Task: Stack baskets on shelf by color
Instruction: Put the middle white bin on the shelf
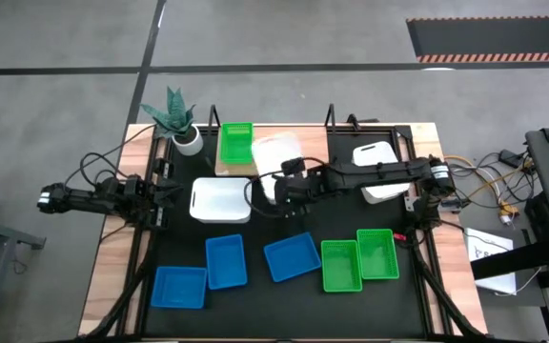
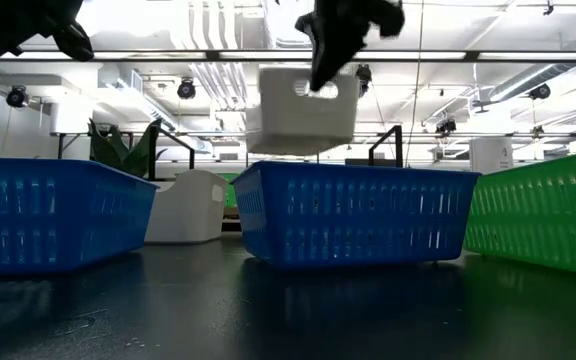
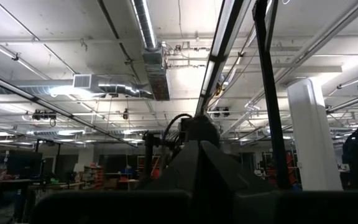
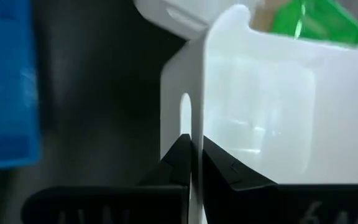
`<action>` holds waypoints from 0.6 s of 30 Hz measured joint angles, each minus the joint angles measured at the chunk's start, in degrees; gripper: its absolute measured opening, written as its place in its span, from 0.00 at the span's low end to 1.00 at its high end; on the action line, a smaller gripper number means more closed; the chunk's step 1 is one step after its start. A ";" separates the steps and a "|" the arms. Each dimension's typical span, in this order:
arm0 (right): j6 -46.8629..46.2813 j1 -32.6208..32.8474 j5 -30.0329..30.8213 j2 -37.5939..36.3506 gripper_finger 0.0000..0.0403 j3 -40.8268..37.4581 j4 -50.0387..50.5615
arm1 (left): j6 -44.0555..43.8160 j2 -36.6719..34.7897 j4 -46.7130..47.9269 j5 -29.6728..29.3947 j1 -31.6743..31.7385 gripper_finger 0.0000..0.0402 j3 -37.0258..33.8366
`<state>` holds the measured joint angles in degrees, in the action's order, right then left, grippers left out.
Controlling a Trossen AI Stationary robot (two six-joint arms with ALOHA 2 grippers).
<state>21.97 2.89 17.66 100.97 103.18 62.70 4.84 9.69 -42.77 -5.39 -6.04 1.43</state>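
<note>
My right gripper (image 1: pixel 282 186) (image 4: pixel 191 152) is shut on a white basket (image 1: pixel 276 152) (image 2: pixel 303 110), held up in the air over the middle of the table. A second white basket (image 1: pixel 222 200) rests on its bottom on the black tabletop, and a third (image 1: pixel 379 157) lies under my right arm. One green basket (image 1: pixel 235 143) sits on the light-wood shelf (image 1: pixel 219 166) at the far edge. Two green baskets (image 1: pixel 358 259) and three blue ones (image 1: pixel 225 260) stand along the near side. My left gripper (image 1: pixel 163 195) waits shut at the table's left edge. My right gripper pinches the white basket's end wall (image 4: pixel 194 106) right beside its handle slot (image 4: pixel 185 115), one finger (image 4: pixel 176 163) on each face of the wall. The basket is lifted clear of the table and hangs tilted below the fingers (image 2: pixel 320 70).
A potted plant (image 1: pixel 174 119) in a white pot stands at the far left corner beside the shelf. Thin black posts (image 1: pixel 330 114) rise at the shelf's back. Cables (image 1: pixel 484 181) trail off the right side. Bare black tabletop (image 1: pixel 284 305) lies along the near edge.
</note>
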 joint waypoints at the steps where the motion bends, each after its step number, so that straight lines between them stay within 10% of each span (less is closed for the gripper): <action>1: 0.12 -0.94 0.20 0.00 0.02 -0.62 -0.19 | 0.00 0.00 0.00 0.00 0.02 0.00 0.00; 18: 2.56 -17.32 -1.67 -0.02 0.02 -9.84 -11.02 | 0.02 0.00 0.02 0.00 0.01 0.00 0.00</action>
<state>24.53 -14.43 15.99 100.95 93.33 51.68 4.86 9.69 -42.75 -5.39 -6.03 1.43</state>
